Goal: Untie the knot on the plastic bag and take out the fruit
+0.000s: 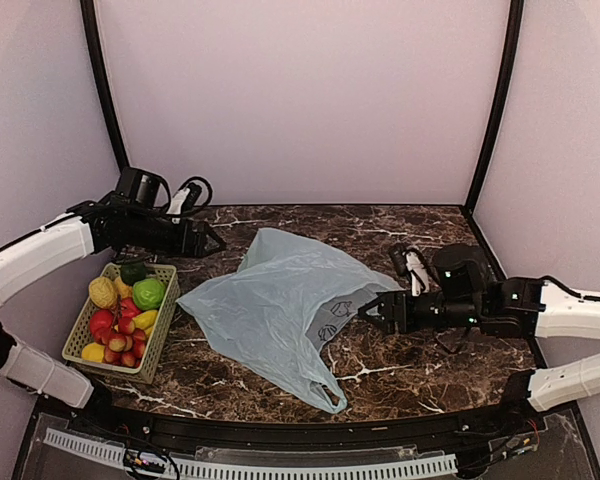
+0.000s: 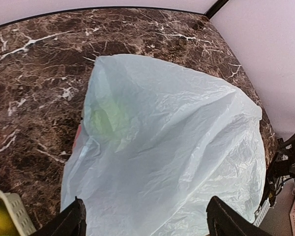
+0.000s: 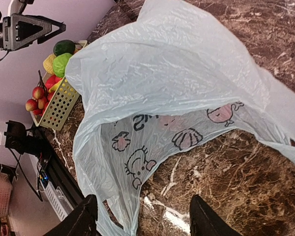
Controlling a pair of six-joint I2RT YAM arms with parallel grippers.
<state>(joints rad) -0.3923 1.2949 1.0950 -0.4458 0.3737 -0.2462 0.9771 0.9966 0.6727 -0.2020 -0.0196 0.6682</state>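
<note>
The plastic bag lies slack on the dark marbled table, its printed rim just ahead of the parted fingers of the right claw. The left claw, also spread, hangs just off the opposite edge. A pale green fruit shows through the film ahead of the left claw. If the right one nips a single thin layer and pulls, I'd expect the bag to slide or tear and the fruit to roll loose.

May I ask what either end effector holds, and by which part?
Nothing: left end effector open near the pale blue-green plastic bag; right end effector open at its edge.
</note>
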